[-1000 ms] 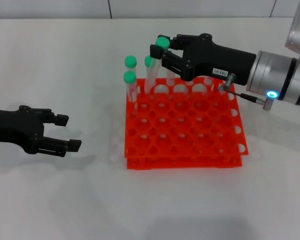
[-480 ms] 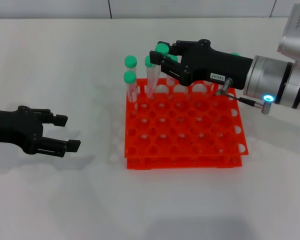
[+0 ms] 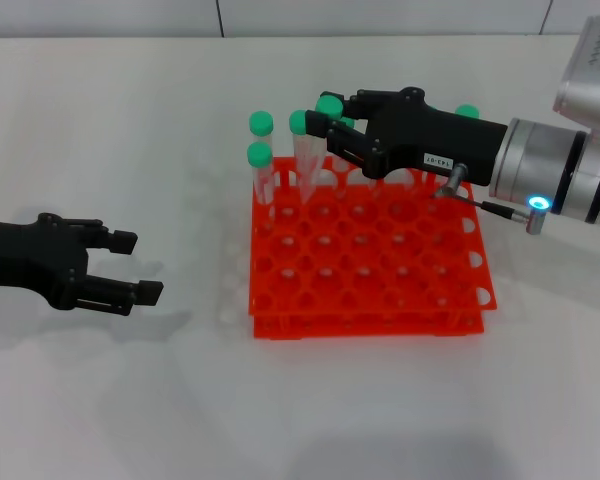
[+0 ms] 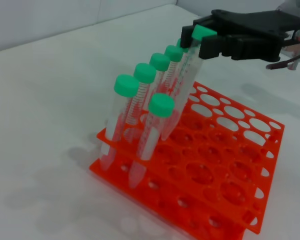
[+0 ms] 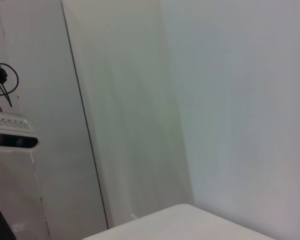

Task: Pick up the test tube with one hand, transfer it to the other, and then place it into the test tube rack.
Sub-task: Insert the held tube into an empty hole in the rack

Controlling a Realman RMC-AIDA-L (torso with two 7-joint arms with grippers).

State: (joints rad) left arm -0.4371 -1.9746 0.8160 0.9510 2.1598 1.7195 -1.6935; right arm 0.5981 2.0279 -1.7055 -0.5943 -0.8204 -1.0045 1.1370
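The white surface [image 3: 130, 400] is lying bare along its near edge, matte and lightly shadowed. The left pincer [image 3: 128, 267] is hanging just above the surface near the left edge, its two black fingers spread apart and gripping nothing.

The test tube rack [image 3: 370, 270], bright orange and two-tiered, is sitting flat at mid-surface, well apart from the left pincer. Most of its round holes are standing vacant. Several green-capped tubes are standing in the holes along its far-left corner and far row; the one nearest that corner [image 3: 261, 165] is leaning slightly in its hole.

The right pincer [image 3: 325, 125] is reaching in from the right edge over the rack's far row, carrying a small white label on its black body and a blue light on the silver wrist. Its fingers are clenching the test tube [image 3: 310, 160] just under the green cap. The tube is slanting, its lower end hanging just above the rack's holes; the left wrist view shows this tube [image 4: 182, 90] tilting among its neighbours.

Beyond the surface's far edge, a pale wall [image 3: 380, 15] with thin vertical seams is closing off the room.
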